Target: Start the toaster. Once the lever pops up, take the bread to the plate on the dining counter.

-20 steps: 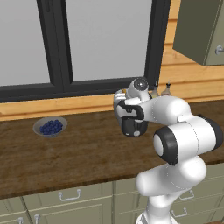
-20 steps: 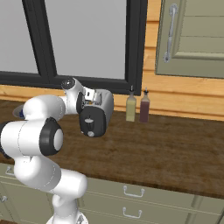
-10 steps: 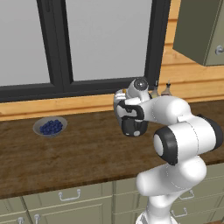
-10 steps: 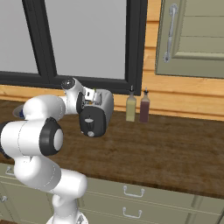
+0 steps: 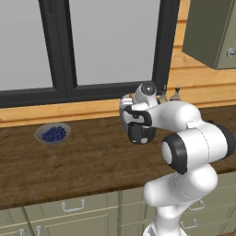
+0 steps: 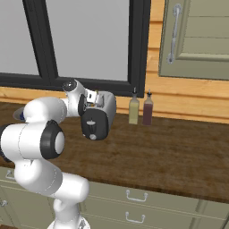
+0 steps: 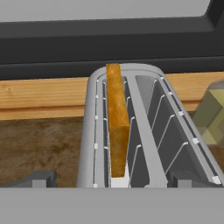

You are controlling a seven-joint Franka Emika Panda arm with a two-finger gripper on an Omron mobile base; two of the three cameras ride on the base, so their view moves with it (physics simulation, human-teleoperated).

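Gripper positioned at the toaster, jaws spread wide, nothing held.

A grey bowl of blue berries [image 5: 53, 133] sits far left on the wooden counter [image 5: 83, 161]. The toaster [image 6: 99, 115] stands near the window, black end panel facing forward. The bread [image 7: 117, 118] stands upright in the left slot, the right slot empty. The gripper [image 7: 111, 179] hovers just above. Two bottles [image 6: 140, 108] stand right of the toaster.

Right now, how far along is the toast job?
Done: cannot tell whether toasting has run; the bread stands tall in the toaster's left slot. In hand: the open gripper hangs above it, holding nothing. Left: grasping the bread and carrying it to the plate.
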